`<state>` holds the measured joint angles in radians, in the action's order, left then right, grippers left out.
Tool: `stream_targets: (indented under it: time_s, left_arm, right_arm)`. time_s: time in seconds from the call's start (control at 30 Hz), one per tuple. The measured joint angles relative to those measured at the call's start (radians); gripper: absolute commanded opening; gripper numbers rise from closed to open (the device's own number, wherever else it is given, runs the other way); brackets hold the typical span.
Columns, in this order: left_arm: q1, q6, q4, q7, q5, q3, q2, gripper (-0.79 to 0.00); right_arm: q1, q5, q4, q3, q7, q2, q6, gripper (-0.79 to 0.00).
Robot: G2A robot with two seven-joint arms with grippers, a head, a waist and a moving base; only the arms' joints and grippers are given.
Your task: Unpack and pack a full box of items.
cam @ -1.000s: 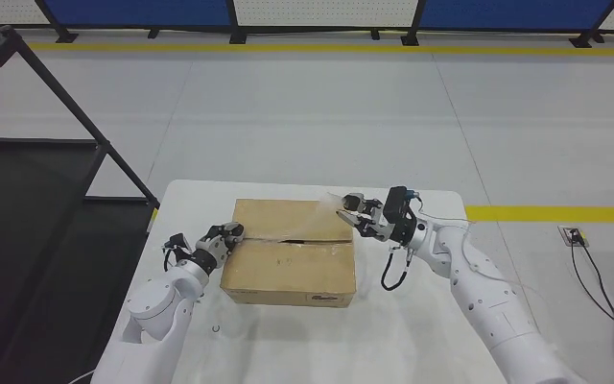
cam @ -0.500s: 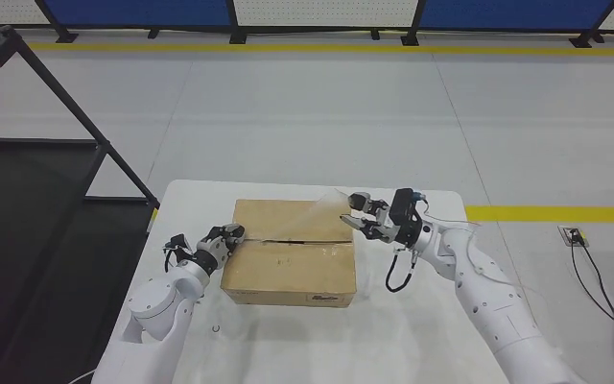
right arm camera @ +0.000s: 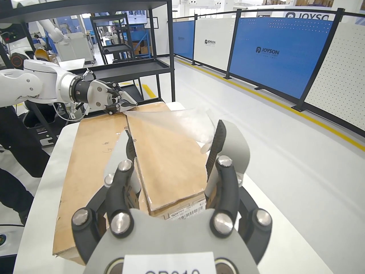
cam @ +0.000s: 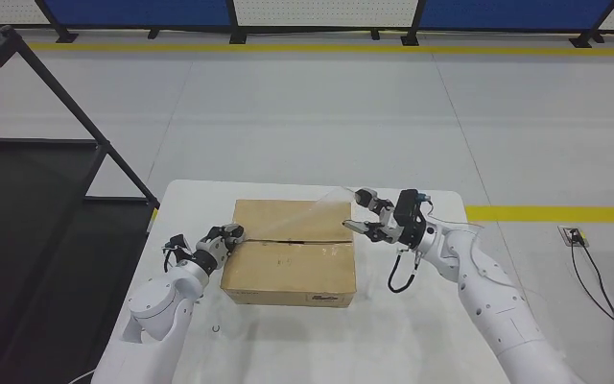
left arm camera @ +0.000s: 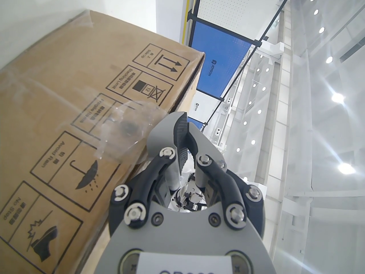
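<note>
A brown cardboard box (cam: 288, 254) lies flat on the white table (cam: 413, 317), its top seam running lengthwise. A strip of clear tape (cam: 321, 209) is peeled up off the seam and spans the box top. My left gripper (cam: 233, 233) sits at the box's left end, shut on one end of the tape (right arm camera: 176, 124); its tips (right arm camera: 132, 106) meet right where the strip narrows. My right gripper (cam: 362, 213) hovers at the box's far right corner, open, with the loose end of the tape clinging to one finger (right arm camera: 218, 139). The box side (left arm camera: 71, 101) carries printed handling symbols.
A black metal shelf rack (cam: 58, 192) stands off the table's left side. A small ring-shaped scrap (cam: 219, 331) lies on the table near the front left. Bare table lies right of and in front of the box. Blue fence panels (cam: 134, 12) line the far floor.
My right gripper has drifted a little to the right, off the box corner, and its fingers have spread apart. The left gripper and the box have stayed put.
</note>
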<state>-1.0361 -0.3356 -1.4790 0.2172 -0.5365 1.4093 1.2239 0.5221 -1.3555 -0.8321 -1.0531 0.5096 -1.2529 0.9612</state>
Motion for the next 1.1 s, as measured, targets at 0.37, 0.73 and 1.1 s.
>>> stream_targets:
  time_s: [0.37, 0.73, 1.1]
  left_arm:
    - [-0.003, 0.002, 0.001, 0.000, 0.001, 0.001, 0.001, -0.785]
    - [-0.020, 0.026, -0.023, -0.003, 0.002, 0.003, 0.003, -0.785]
    - [-0.020, 0.026, -0.022, -0.003, 0.001, 0.003, 0.003, -0.785]
  right_arm:
    - [0.022, -0.001, -0.019, -0.019, 0.011, 0.011, -0.011, 0.000]
    - [0.020, 0.144, -0.056, -0.049, -0.045, 0.008, -0.009, 0.000]
    - [0.025, 0.160, -0.108, -0.031, -0.127, 0.004, -0.019, 0.000]
